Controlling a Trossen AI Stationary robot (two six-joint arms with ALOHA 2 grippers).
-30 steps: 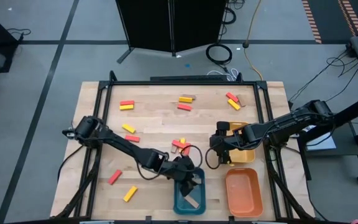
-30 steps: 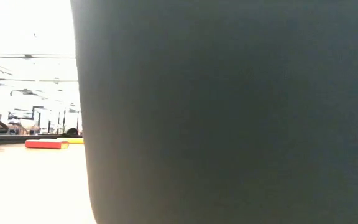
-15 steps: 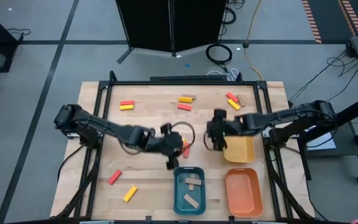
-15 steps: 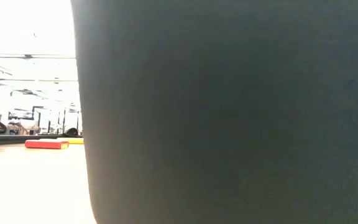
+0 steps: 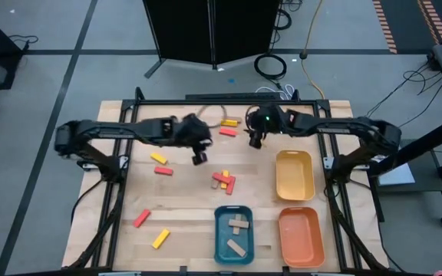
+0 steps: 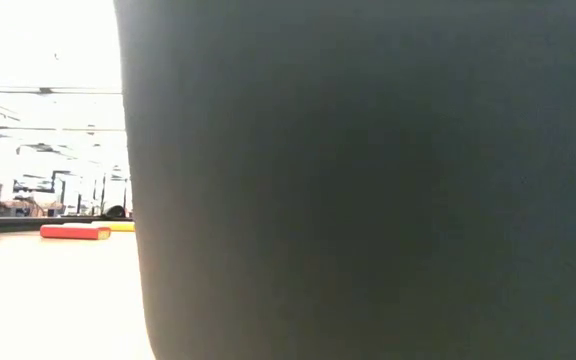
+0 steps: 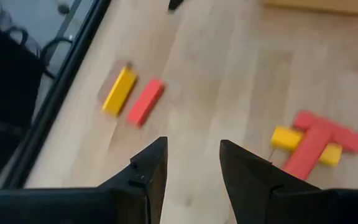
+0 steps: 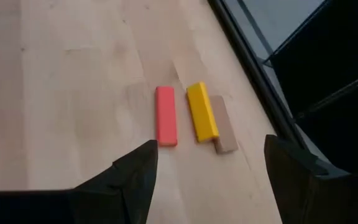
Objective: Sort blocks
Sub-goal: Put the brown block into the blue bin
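Right wrist view, right hand [image 8: 207, 180] spread, empty, blocks [image 8: 191, 117] just ahead

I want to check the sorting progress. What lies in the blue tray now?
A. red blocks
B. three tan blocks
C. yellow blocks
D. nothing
B: the high view shows three tan blocks inside the blue tray, with no red or yellow ones.

Wooden desk [image 5: 183, 207] carries blue tray [image 5: 219, 244], orange tray [image 5: 301, 238], yellow tray [image 5: 295, 175]; black cabinet [image 5: 209, 31] stands behind on grey floor.
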